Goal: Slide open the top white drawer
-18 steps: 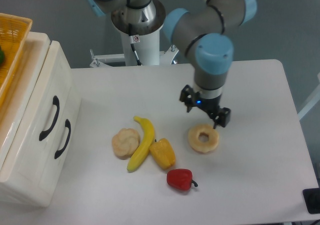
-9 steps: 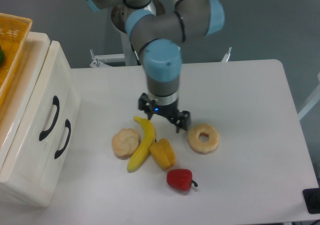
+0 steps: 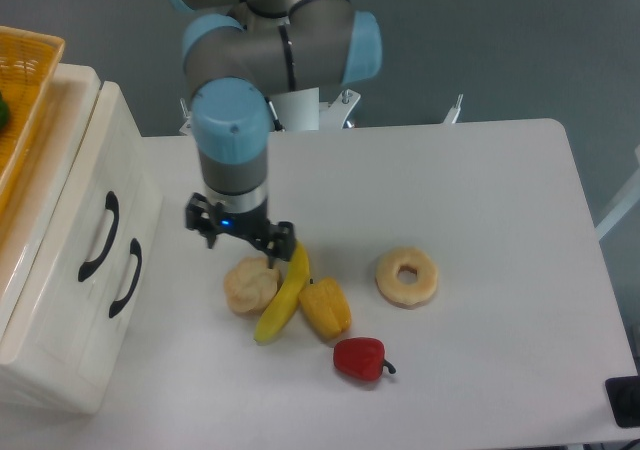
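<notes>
We note first what has changed: one second ago the claw (image 3: 240, 233) hung to the right over the ring-shaped pastry; half a second ago it stood just right of the banana's upper tip. It now sits further left, above the round bun and the banana's tip, nearer the cabinet. The food items have not shifted.

Largest to smallest:

1. We see one white table (image 3: 480, 200), matte and smooth, with rounded corners, under the claw.
2. We see one cream-white glossy cabinet (image 3: 75, 270) to the left of the claw, carrying two drawers. The top white drawer (image 3: 88, 205) lies left of the claw, well apart from it, and appears closed. We count two curved black handles: the upper handle (image 3: 99, 236) and the lower handle (image 3: 127, 278).
3. One arm (image 3: 240, 100), grey with light-blue joint caps, rises behind and above the claw.
4. One woven yellow basket (image 3: 25, 80) sits on the cabinet top, far left.
5. One curved yellow banana (image 3: 283, 298) lies just below the claw.
6. One pale ring-shaped pastry (image 3: 407, 276) lies to the right.
7. One lumpy pale bun (image 3: 250, 285) lies directly below.
8. One yellow pepper (image 3: 326, 308) and one glossy red pepper (image 3: 361, 358) lie below right.

The claw's two black fingers stand spread apart and grip nothing.
</notes>
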You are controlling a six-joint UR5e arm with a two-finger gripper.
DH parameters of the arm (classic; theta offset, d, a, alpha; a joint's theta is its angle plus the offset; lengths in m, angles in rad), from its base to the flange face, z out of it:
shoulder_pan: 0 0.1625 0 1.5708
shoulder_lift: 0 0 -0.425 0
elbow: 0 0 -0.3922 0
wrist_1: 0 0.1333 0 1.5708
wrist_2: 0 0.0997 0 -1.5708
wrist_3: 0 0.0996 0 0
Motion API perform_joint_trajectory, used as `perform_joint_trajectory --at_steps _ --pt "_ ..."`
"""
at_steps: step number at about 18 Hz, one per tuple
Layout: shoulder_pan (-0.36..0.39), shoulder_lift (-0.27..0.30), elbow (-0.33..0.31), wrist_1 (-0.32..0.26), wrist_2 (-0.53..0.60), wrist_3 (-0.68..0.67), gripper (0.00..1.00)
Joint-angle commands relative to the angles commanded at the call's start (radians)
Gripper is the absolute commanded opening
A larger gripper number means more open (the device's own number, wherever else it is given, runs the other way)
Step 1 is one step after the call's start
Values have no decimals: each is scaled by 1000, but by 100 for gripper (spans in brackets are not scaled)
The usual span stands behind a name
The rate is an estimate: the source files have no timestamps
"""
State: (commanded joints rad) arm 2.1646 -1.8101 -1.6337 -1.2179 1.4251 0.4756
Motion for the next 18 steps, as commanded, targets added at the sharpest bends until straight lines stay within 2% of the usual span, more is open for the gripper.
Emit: perform_joint_trajectory --at_steps 5,10,18 --pt "-37 0 14 1 -35 -75 100" --pt "-28 2 18 -3 -138 -87 100" --pt "-9 12 22 -3 -164 -117 100"
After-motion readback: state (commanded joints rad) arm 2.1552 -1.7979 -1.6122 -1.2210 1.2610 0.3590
